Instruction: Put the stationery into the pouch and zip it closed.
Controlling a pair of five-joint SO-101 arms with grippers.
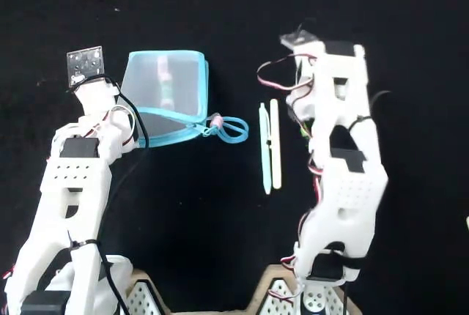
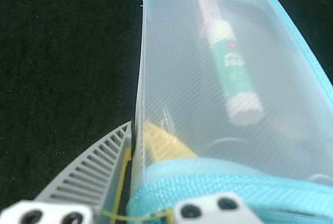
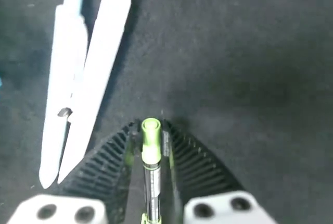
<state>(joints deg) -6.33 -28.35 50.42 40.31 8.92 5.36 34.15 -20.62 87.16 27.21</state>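
Bases of the two arms sit at the bottom edge of the high view on the black counter (image 1: pixel 205 242). Up the right side of that frame, the right gripper (image 3: pixel 151 126) is clenched on a green pen (image 3: pixel 150 148). The pen's rounded end pokes out between the dark ribbed fingers (image 3: pixel 195 166) over the counter. Just left of that arm, in the middle of the frame, a mint pen (image 1: pixel 265 150) and a pale yellow pen (image 1: pixel 275 145) lie close side by side, pointing up the frame. In the upper left, the left gripper (image 2: pixel 136 130) grasps the edge of the translucent, blue-trimmed pouch (image 1: pixel 165 88). One grey finger (image 2: pixel 99 174) lies outside the mesh wall, and a yellow one shows through it. A white-and-green tube (image 2: pixel 231 73) lies inside the pouch. The blue zipper loop (image 1: pixel 231 130) trails from the pouch's lower right corner toward the pens.
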